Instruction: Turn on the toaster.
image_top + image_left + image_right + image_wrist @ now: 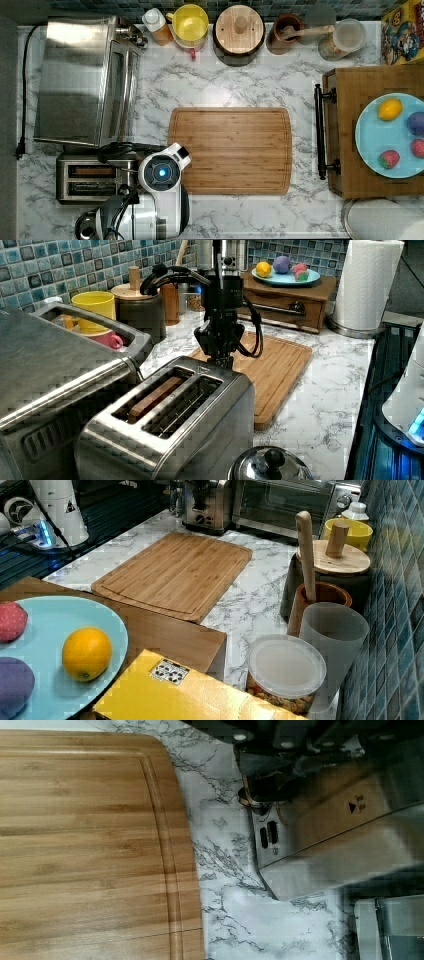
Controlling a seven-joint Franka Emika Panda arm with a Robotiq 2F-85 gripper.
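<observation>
From the top view, my arm hangs over the toaster (95, 178), which sits at the counter's edge beside the cutting board (231, 150). In the left view my gripper (220, 361) sits at the toaster's far end, above its lever side (whether it's clenched, I cannot tell). Wrist view: buttons close below. I judge I'm mid-approach; next, press straight down.

toaster oven (80, 80) crowding toaster (92, 178), cutting board (230, 150) bare

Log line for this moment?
gripper: at lever end of small brushed-steel pop-up toaster | slots: brown slice in one | bamboo cutting board: bare
</observation>
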